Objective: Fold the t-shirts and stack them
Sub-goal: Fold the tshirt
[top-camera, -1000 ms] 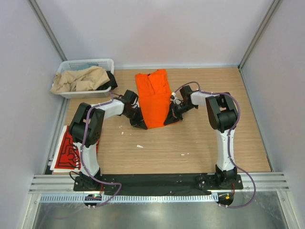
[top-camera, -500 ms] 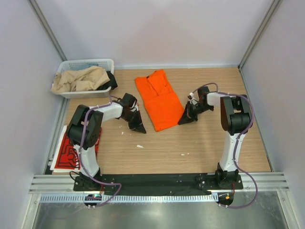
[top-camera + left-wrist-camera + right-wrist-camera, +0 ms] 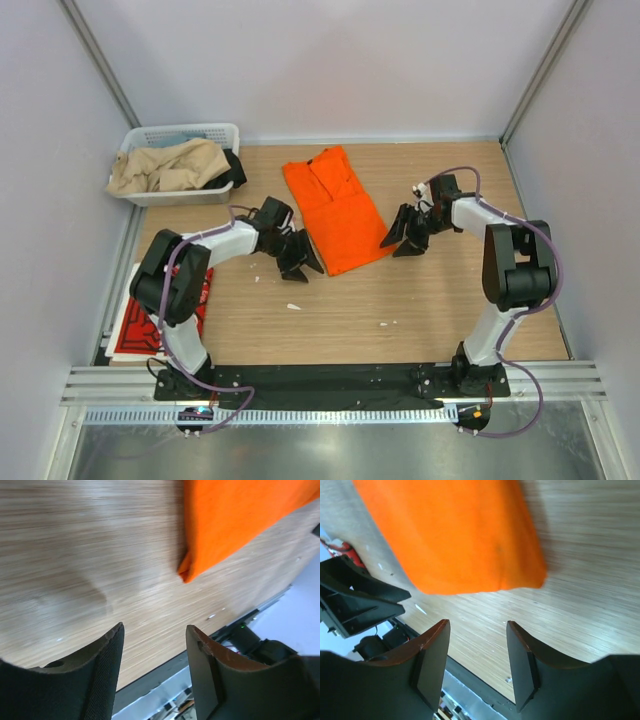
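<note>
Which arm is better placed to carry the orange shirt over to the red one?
Left, probably. The red shirt lies at the left edge of the table beside that arm, and the left gripper is open beside the orange shirt. The right gripper is across the shirt, farther away.

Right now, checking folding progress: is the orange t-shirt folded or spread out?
Folded: the orange t-shirt lies as a narrow strip, no sleeves sticking out; the left wrist view shows layered edges at its corner.

- Left gripper (image 3: 303, 262) held low, aimed toward 5 o'clock, jaws parted, nothing between.
- Right gripper (image 3: 403, 238) held low, aimed toward 7 o'clock, jaws parted, empty.
- Both arms bent at the elbows, wrists angled inward.
</note>
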